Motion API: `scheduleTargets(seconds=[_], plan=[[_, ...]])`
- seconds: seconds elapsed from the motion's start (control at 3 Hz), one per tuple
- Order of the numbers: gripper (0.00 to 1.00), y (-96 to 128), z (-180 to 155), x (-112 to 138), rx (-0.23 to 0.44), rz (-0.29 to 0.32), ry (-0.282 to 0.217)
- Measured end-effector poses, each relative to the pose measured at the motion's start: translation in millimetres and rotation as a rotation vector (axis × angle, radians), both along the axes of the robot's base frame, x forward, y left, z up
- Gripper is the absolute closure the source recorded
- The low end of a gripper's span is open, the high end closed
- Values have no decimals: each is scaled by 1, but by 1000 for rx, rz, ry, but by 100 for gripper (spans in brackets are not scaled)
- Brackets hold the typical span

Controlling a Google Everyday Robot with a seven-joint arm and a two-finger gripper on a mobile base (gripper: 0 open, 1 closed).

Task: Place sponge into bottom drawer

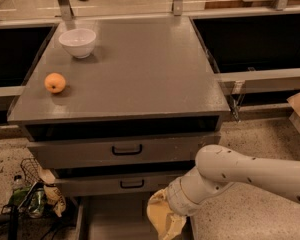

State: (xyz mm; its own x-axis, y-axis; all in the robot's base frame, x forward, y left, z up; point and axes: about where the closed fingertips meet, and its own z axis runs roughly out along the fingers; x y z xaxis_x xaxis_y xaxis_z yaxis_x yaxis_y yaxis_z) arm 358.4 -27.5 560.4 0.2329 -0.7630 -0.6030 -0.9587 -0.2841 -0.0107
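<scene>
The pale yellow sponge [162,220] hangs at the end of my white arm, at the bottom of the camera view. My gripper [172,207] is shut on it; the sponge and wrist hide most of the fingers. The sponge is over the right part of the bottom drawer [112,219], which is pulled out as a grey tray below the two upper drawers. I cannot tell whether the sponge touches the drawer floor.
A grey cabinet top [140,69] holds an orange fruit [55,82] at the left and a white bowl [78,42] at the back left. Two upper drawers with black handles [127,149] are closed. Bags and cables [35,196] lie on the floor at the left.
</scene>
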Motion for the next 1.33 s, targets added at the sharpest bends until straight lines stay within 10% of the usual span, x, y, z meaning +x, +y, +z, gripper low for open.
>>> scheduleTargets(seconds=[1.33], plan=[[100, 6, -67, 31, -32, -178, -86]])
